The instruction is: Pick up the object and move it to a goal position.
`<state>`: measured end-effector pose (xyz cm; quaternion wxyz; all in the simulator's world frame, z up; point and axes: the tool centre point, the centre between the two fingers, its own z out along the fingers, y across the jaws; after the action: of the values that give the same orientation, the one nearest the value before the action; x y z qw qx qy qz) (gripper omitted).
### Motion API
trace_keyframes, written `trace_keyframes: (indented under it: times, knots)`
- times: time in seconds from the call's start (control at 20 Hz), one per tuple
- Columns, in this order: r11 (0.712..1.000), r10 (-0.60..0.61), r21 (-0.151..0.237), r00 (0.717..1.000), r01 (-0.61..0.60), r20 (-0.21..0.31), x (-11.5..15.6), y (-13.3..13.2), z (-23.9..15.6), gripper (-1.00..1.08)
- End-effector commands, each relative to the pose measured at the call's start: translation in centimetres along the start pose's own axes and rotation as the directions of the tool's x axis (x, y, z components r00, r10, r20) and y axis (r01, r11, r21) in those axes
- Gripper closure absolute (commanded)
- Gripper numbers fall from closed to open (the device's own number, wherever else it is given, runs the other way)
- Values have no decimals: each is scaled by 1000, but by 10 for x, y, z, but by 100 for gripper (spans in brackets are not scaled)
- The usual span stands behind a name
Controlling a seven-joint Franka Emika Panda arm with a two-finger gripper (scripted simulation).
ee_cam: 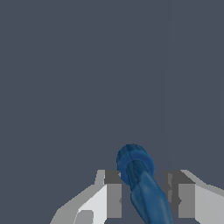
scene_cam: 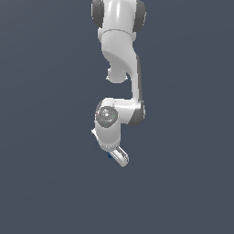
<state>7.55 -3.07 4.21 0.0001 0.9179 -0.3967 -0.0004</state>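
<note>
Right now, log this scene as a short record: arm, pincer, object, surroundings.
arm: white Panda, reaching down from the top of the exterior view
pincer: fingers either side of the blue piece, closed on it
object: dark-blue elongated piece, knobbly end pointing away from the wrist camera
surroundings: plain dark grey-blue ground; no goal marker visible

Apart from the task's own pieces, the only thing in view was a flat, featureless slate-grey surface [scene_cam: 41,183], and it filled the whole of the exterior view behind and around them. The wrist view showed the same plain grey surface [ee_cam: 65,78], even in tone and without marks, edges or seams. Nothing else stood or lay on it in either picture, and whether it was a floor, a tabletop or mere backdrop could not be told.
</note>
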Motion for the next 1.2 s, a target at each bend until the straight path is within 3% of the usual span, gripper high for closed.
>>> trace_keyframes:
  times: [0.0,0.65,1.15]
  knots:
    - [1000,0,1,1000,0,0,0,0,0,108]
    - [1000,0,1,1000,0,0,-3,-3,-8,108]
    - [1000,1,1,1000,-1,0,-28,-23,-72,108]
